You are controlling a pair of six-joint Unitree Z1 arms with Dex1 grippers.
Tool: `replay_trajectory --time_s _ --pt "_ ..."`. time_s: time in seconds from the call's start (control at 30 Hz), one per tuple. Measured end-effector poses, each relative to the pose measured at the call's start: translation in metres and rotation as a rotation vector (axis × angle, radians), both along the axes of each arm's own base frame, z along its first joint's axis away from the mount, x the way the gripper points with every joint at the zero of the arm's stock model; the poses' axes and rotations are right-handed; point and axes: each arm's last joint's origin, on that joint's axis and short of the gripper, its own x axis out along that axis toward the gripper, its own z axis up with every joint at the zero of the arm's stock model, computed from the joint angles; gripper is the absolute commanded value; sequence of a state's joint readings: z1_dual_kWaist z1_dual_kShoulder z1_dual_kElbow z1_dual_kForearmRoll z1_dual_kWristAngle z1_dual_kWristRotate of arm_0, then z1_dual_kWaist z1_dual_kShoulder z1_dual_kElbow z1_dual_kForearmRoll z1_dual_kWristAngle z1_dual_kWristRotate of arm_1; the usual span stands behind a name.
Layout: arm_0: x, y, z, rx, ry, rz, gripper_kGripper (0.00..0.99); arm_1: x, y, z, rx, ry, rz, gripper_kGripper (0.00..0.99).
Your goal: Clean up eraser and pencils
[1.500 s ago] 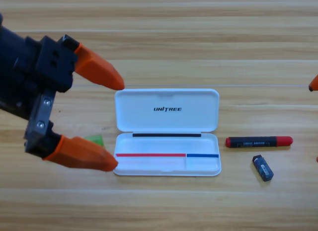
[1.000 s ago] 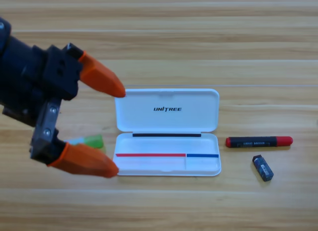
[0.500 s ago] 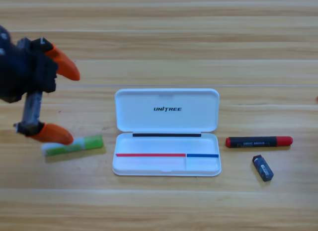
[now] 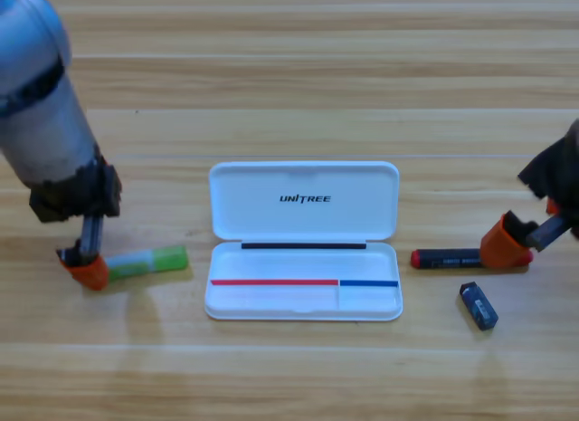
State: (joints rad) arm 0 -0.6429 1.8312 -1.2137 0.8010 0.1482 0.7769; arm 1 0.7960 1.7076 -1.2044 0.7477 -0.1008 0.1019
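- Left gripper (image 4: 88, 269) is pointing down at the pale end of the translucent green pencil (image 4: 149, 261), near the wooden bench's (image 4: 289, 77) left edge; its opening cannot be told
- Right gripper (image 4: 508, 244) is covering the black-and-red pencil's (image 4: 448, 258) right end; grip unclear
- Small navy eraser (image 4: 478, 306) is lying near the right edge; open white plastic case (image 4: 304, 242) is holding nothing; all three remain

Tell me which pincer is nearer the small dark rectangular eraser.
Right. The right pincer sits just above and right of the small dark rectangular eraser, over the black-and-red pencil's end. The left pincer is far across the table, at the translucent green pencil.
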Motion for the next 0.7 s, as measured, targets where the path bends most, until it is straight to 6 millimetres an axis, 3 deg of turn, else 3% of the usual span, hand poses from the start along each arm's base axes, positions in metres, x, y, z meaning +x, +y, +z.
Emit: replay_trajectory --time_s 0.3,0.57,0.7 --pt "0.01 -0.005 -0.022 0.023 0.044 0.005 0.99 0.01 0.008 -0.024 0.004 0.107 -0.034 0.923" --pt "0.018 -0.005 -0.031 -0.002 0.058 0.01 0.989 0.025 0.024 -0.07 -0.059 0.216 -0.044 0.862" --pt "0.027 -0.002 -0.04 -0.003 0.078 0.0 0.986 0.03 0.029 -0.08 -0.07 0.241 -0.046 0.813"
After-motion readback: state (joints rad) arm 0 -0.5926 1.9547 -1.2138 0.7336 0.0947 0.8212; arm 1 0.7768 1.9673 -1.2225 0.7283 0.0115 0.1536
